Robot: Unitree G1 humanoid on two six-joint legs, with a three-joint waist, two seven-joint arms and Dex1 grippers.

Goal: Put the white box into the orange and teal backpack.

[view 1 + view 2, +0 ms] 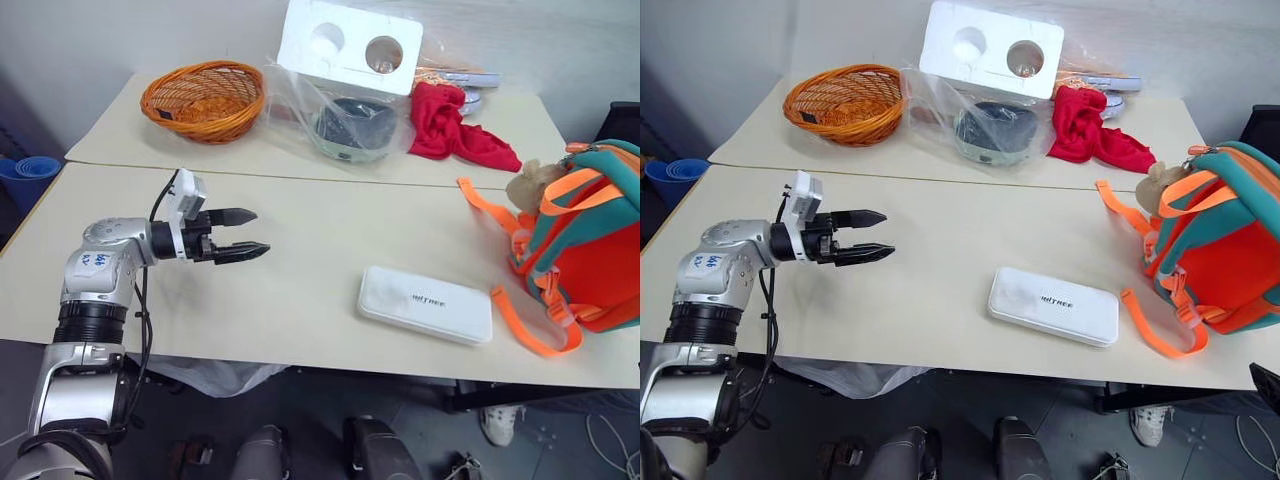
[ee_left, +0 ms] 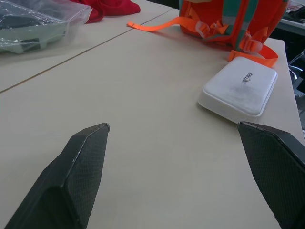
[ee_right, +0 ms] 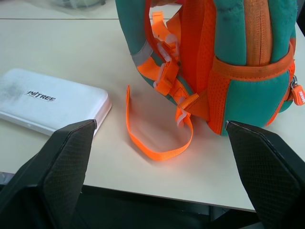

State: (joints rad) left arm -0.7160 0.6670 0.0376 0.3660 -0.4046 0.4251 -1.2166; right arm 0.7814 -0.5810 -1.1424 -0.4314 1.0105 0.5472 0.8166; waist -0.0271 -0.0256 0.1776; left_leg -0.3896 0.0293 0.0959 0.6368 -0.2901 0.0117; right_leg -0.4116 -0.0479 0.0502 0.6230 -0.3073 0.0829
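Note:
The white box (image 1: pixel 425 304) lies flat on the near table, dark lettering on its face, right of centre. The orange and teal backpack (image 1: pixel 590 240) stands at the table's right end, its orange straps trailing toward the box and a beige plush charm (image 1: pixel 533 183) at its top. My left gripper (image 1: pixel 247 234) hovers open above the table's left part, pointing right toward the box, well short of it. In the right wrist view my right gripper (image 3: pixel 159 126) is open, facing the backpack (image 3: pixel 224 62) and a loose strap loop (image 3: pixel 159 138), with the box (image 3: pixel 50 101) beside it.
On the far table stand an orange wicker basket (image 1: pixel 205 98), a white foam block with two round holes (image 1: pixel 350 45), a clear bag holding a grey-green device (image 1: pixel 350 128) and a red cloth (image 1: pixel 455 125). A seam (image 1: pixel 300 178) separates the two tables.

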